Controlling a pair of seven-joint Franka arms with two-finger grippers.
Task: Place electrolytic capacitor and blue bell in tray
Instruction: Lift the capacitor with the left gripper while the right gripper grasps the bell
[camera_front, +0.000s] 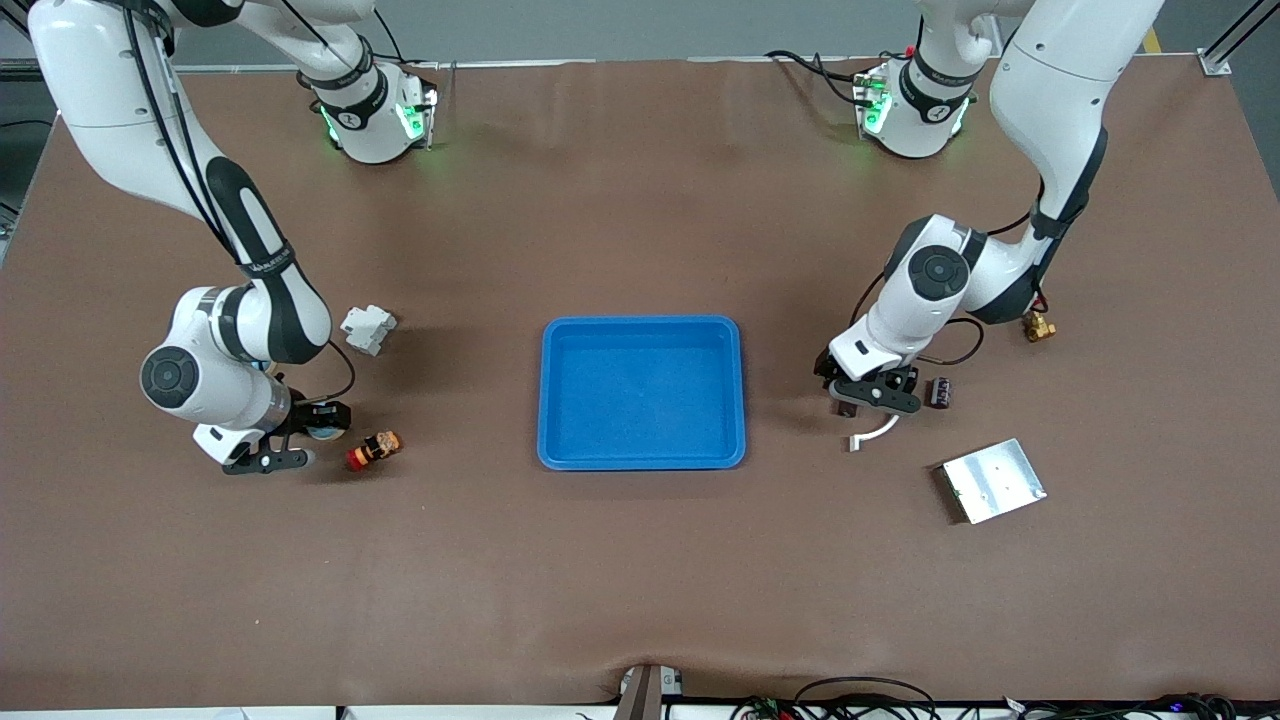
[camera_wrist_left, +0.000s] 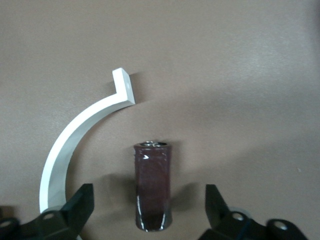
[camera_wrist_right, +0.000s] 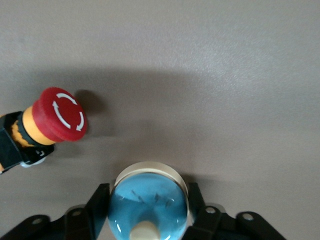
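Observation:
The blue tray (camera_front: 641, 335) lies in the middle of the table with nothing in it. Toward the left arm's end, the dark maroon electrolytic capacitor (camera_wrist_left: 153, 192) lies on the mat between the fingers of my left gripper (camera_wrist_left: 150, 210), which is open with a gap on each side; the front view shows another dark object (camera_front: 940, 391) beside that gripper (camera_front: 905, 392). Toward the right arm's end, my right gripper (camera_wrist_right: 148, 200) is down at the mat, closing on the blue bell (camera_wrist_right: 148, 207), a finger at each side of its dome. The front view shows only a sliver of the bell (camera_front: 322, 432).
A red emergency-stop button (camera_wrist_right: 60, 116) (camera_front: 375, 449) lies beside the bell, toward the tray. A white curved strip (camera_wrist_left: 75, 135) (camera_front: 875, 433) lies next to the capacitor. A silver plate (camera_front: 992, 480), a brass fitting (camera_front: 1038, 327) and a white block (camera_front: 368, 329) also lie on the mat.

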